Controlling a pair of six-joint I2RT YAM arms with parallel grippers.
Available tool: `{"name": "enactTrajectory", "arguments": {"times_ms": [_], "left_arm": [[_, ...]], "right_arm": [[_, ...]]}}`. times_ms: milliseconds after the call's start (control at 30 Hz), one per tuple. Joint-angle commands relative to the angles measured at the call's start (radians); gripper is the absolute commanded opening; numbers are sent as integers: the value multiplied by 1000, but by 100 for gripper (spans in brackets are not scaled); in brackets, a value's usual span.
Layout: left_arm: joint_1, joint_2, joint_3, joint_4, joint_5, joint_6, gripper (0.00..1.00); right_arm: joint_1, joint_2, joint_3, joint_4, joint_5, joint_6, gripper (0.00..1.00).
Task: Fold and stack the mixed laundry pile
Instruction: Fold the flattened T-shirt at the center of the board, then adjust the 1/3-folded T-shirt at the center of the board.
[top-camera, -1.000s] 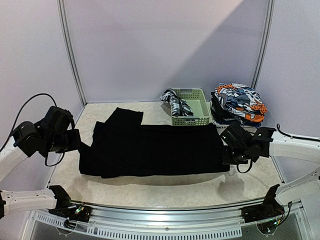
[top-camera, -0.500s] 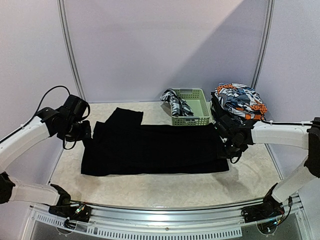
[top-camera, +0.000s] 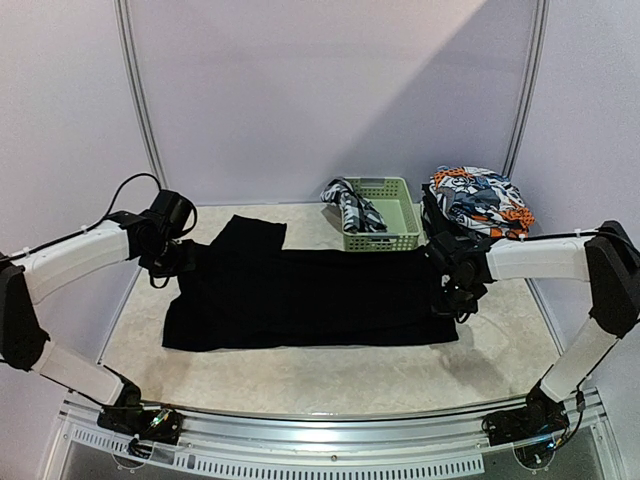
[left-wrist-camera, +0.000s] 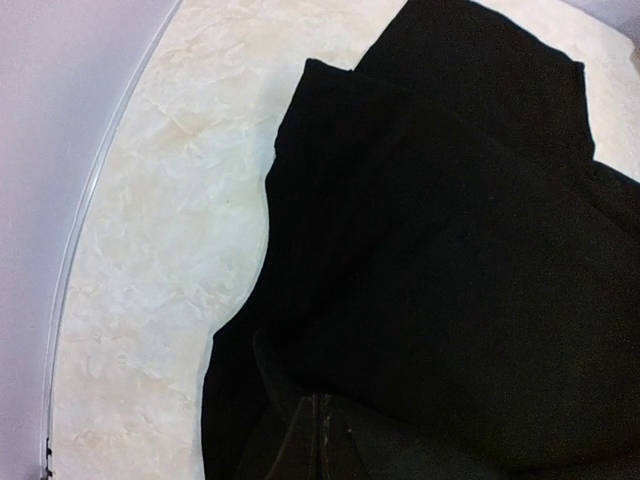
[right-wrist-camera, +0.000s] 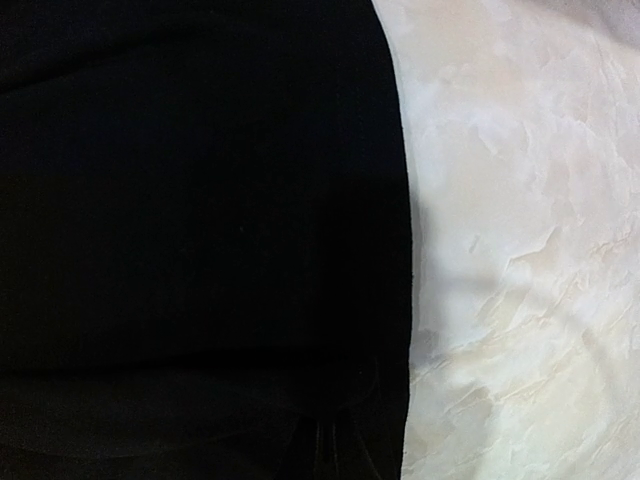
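Note:
A large black cloth (top-camera: 310, 295) lies spread across the middle of the table, with a flap sticking out at its back left. My left gripper (top-camera: 176, 262) is raised at the cloth's left edge, and its jaws are shut on a fold of the black cloth (left-wrist-camera: 450, 230), with the gripper (left-wrist-camera: 322, 405) at the bottom of the left wrist view. My right gripper (top-camera: 452, 300) is at the cloth's right edge. In the right wrist view the gripper (right-wrist-camera: 322, 432) is shut, pinching the cloth (right-wrist-camera: 200, 200) beside the bare table. The rest of the mixed laundry pile lies at the back.
A pale green slotted basket (top-camera: 385, 240) stands at the back, just behind the cloth. A black-and-white checked shirt (top-camera: 350, 205) hangs over its left rim. Orange-blue-white printed pieces (top-camera: 480, 205) are heaped on dark fabric at the back right. Walls enclose the table.
Both arms have moved lower, still gripping the cloth's two ends. The cloth has settled flatter on the table.

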Motion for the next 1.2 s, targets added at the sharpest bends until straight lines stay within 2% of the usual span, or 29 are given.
{"name": "enactTrajectory", "arguments": {"times_ms": [0, 100, 233, 267, 300, 333, 433, 467, 500, 600, 700, 967, 1167], "left_arm": [[15, 84, 42, 118, 10, 60, 0], [16, 158, 83, 134, 1, 71, 0], [20, 234, 110, 171, -43, 89, 1], [19, 241, 113, 174, -53, 91, 10], [19, 241, 115, 172, -58, 91, 27], [19, 230, 108, 171, -61, 91, 46], [16, 151, 54, 187, -63, 81, 84], [15, 120, 37, 178, -67, 72, 95], [16, 93, 22, 160, -75, 61, 99], [15, -8, -35, 101, -85, 22, 100], [15, -120, -119, 56, -73, -37, 99], [9, -398, -369, 77, 16, -165, 93], [6, -472, -444, 85, 35, -202, 87]], "right_arm": [[-21, 21, 24, 2, 22, -5, 3], [-26, 33, 25, 5, 24, -5, 8], [-28, 48, 25, 8, 21, -2, 19], [-28, 48, 25, 9, 19, -3, 22], [-29, 46, 25, 9, 16, -4, 25], [-29, 42, 24, 9, 12, -7, 32], [-29, -4, 3, 20, 12, -10, 58], [-29, -30, -8, 25, 12, -11, 65], [-30, -53, -20, 28, 12, -8, 69], [-29, -151, -60, 32, 16, 0, 75], [-29, -256, -128, 41, -6, 19, 75], [-30, -468, -354, 88, -126, 105, 69], [-30, -494, -464, 236, -222, 150, 62]]}}
